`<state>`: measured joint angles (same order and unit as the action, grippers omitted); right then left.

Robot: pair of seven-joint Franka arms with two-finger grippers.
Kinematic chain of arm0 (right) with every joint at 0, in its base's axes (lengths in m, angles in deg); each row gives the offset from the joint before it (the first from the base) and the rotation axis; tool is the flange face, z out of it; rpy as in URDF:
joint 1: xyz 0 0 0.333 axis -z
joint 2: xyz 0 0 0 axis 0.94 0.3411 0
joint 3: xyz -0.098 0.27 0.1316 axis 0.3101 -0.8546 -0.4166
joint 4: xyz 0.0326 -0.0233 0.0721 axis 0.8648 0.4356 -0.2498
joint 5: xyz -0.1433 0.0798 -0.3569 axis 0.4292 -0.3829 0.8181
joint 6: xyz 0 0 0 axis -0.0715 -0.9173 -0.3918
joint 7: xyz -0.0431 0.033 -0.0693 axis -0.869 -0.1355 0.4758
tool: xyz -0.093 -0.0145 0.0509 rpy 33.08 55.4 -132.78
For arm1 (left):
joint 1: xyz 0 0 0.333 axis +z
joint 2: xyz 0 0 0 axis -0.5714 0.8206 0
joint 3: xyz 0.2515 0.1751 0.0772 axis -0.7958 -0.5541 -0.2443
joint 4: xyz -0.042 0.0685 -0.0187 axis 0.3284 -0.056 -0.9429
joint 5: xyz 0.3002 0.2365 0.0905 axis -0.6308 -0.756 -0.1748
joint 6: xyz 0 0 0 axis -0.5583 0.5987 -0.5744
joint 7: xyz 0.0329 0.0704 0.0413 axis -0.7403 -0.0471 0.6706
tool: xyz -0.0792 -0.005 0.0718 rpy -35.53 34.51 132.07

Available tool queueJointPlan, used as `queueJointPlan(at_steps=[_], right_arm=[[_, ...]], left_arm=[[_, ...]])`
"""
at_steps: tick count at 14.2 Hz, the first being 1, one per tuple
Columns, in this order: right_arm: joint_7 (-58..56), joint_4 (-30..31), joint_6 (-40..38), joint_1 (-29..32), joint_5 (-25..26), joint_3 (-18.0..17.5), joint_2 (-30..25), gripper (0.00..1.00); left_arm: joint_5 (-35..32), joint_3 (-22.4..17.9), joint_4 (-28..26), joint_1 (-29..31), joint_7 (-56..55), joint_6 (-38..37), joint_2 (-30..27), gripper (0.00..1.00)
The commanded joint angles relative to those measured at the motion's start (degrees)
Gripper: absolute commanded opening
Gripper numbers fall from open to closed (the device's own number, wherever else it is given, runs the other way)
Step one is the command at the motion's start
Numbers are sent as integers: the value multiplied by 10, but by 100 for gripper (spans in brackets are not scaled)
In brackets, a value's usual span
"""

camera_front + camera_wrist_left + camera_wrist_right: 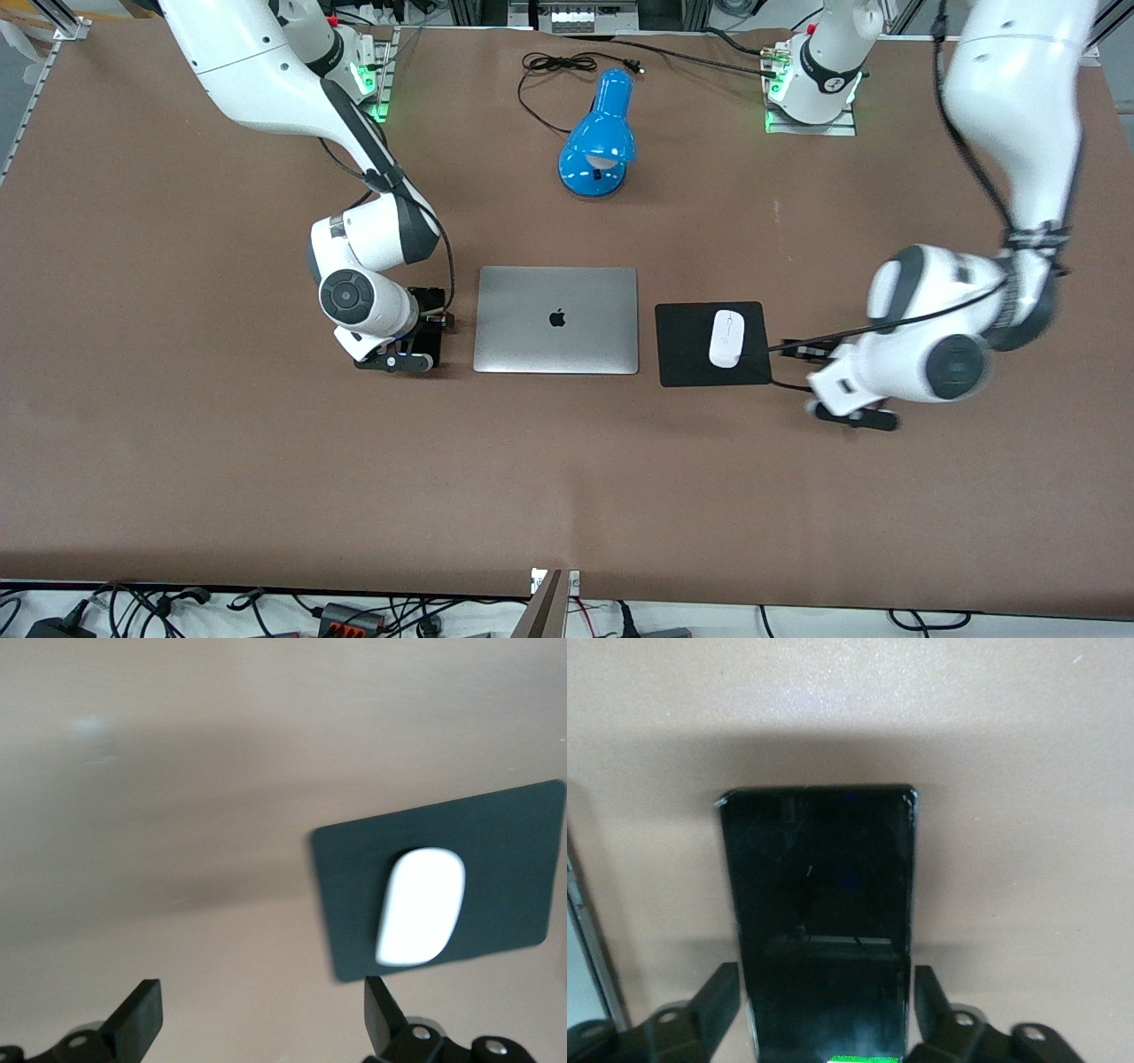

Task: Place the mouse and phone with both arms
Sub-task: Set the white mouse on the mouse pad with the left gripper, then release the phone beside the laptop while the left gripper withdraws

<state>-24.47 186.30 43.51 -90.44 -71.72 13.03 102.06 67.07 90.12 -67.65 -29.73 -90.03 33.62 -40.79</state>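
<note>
The white mouse [726, 338] lies on a square black mat [682, 354] beside the closed laptop, toward the left arm's end of the table. My left gripper [791, 350] is open and empty, high near the mat's edge; in the left wrist view [261, 1023] the mouse [421, 906] lies apart from its fingers. The black phone [818, 904] lies flat on the table beside the laptop, toward the right arm's end. My right gripper [416, 332] is low over it and hides most of it in the front view. Its jaws [824, 1001] straddle the phone with thin gaps.
A closed silver laptop [556, 319] lies mid-table between phone and mat; its edge shows in the right wrist view [580, 948]. A blue desk lamp [601, 133] with a black cable [554, 66] sits farther from the front camera. The brown table [567, 496] is bare nearer the camera.
</note>
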Motion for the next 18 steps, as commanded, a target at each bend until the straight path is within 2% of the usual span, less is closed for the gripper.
queueJointPlan(at_steps=[1, 5, 7, 9, 10, 13, 14, 16, 18], right_arm=[[1, -11, -4, 0, 6, 4, -15, 100], [-13, -39, -65, 2, 9, 26, -97, 100], [-43, -87, -133, 6, 10, 40, -135, 100], [-51, -166, -218, 10, 10, 64, -148, 100], [-53, -206, -259, 13, 9, 77, -148, 100], [-78, -269, -327, 48, 7, 99, -153, 100], [-94, -278, -335, 63, 7, 100, -156, 100], [-149, -281, -342, 102, 3, 99, -166, 100], [-187, -276, -336, 157, 0, 75, -193, 100]], left_arm=[[4, -4, -5, 31, 26, -39, -56, 100], [2, -6, -9, 90, -18, -80, -137, 100], [2, -4, -13, 89, -26, -123, -205, 100], [0, 6, -30, 89, -26, -124, -261, 100], [1, 11, -46, 89, -27, -126, -283, 100], [9, 42, -178, 89, -41, -74, -379, 100], [8, 70, -175, 91, -53, -79, -382, 100], [9, 72, -166, 98, -40, -88, -379, 100], [10, 71, -165, 105, -35, -90, -378, 100]])
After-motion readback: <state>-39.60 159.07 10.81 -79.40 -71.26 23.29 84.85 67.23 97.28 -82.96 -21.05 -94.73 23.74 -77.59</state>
